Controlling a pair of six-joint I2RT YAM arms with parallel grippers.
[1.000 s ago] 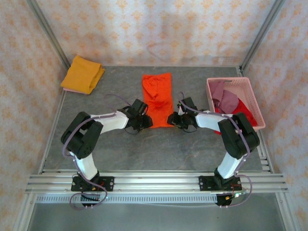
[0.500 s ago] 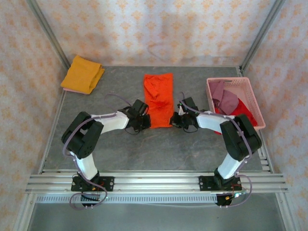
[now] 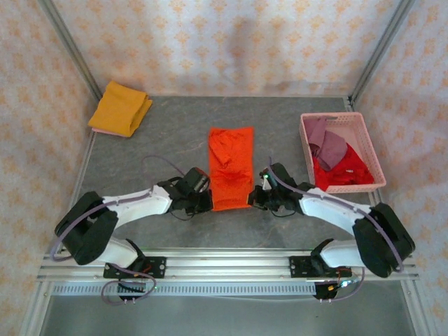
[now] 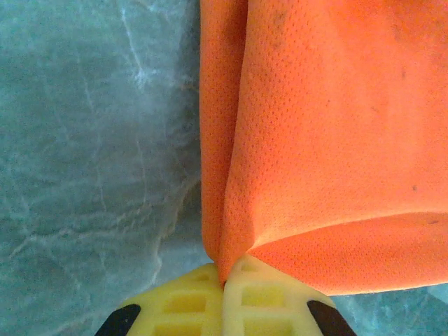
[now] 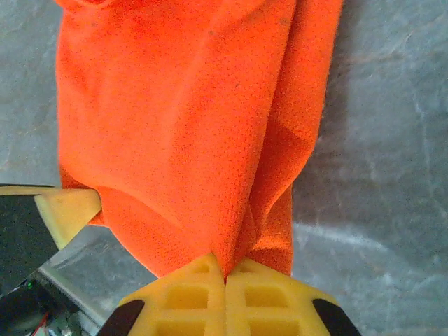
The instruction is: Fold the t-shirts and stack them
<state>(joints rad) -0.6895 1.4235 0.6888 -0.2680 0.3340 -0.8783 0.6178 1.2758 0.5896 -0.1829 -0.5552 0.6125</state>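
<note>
The bright orange t-shirt (image 3: 231,166) lies as a long narrow strip in the middle of the table, folded lengthwise. My left gripper (image 3: 206,201) is shut on its near left corner (image 4: 225,269), the cloth pinched between the yellow pads (image 4: 182,301). My right gripper (image 3: 253,199) is shut on its near right corner (image 5: 225,278), with orange fabric (image 5: 189,126) bunched up into the pads. A folded mustard yellow t-shirt (image 3: 120,107) rests at the back left. Mauve (image 3: 327,143) and red (image 3: 343,171) t-shirts lie crumpled in the basket.
The pink lattice basket (image 3: 339,117) stands at the right edge of the table. A thin pink layer peeks out under the yellow shirt. Patterned walls close off the back and sides. The left gripper's pad (image 5: 70,210) shows in the right wrist view.
Both grippers have shut on the orange shirt's near corners. Both arms have drawn back toward the near edge, sliding the shirt that way.
</note>
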